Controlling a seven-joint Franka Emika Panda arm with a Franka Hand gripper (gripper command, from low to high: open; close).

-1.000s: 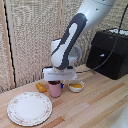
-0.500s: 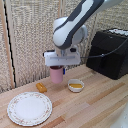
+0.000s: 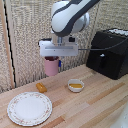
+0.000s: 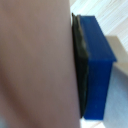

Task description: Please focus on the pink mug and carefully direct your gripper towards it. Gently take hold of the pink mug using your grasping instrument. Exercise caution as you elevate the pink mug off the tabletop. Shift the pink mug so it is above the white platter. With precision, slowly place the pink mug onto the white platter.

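- We see the pink mug (image 3: 51,66) hanging clear above the tabletop (image 3: 95,100), gripped between our fingers (image 4: 95,70).
- The white platter (image 3: 29,108) lies below, toward the exterior view's left.

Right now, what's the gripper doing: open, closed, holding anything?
Gripper: closed on the pink mug, held in the air above the table; a blue finger pad presses against it.

Woven reed wall panel (image 3: 30,30) behind | pale wooden tabletop (image 3: 95,102) in even light | black box (image 3: 109,52) at exterior view's right
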